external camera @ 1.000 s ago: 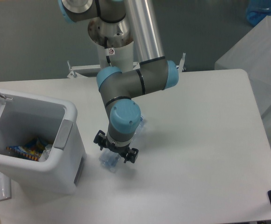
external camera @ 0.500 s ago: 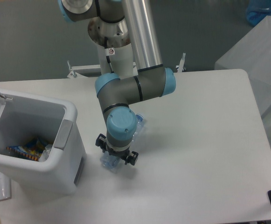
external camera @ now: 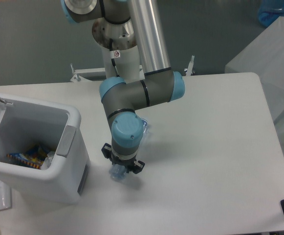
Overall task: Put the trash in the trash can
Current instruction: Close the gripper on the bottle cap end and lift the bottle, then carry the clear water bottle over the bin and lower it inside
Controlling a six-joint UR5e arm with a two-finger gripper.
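Since 1 s back, arm had kept its wrist over the trash and dropped; last half sec it went a bit lower, hand now right on the piece.

Bench (external camera: 215,147): white, carried everything. Trash can (external camera: 76,147) sat at left edge, lid flipped up, colourful scraps already in the bottom. Arm reached down just right of the can.

Hand (external camera: 122,168) was low over the clear plastic bottle (external camera: 116,172), which lay on the bench just beside the can wall, not in it. Both its ends poked out under the wrist. Fingers showed below the wrist, closing on the bottle.

Risks, imo: thin clear plastic could crush or squirt out if pinched off-centre. Can sat close, so a low lift could clip its rim or shove it.
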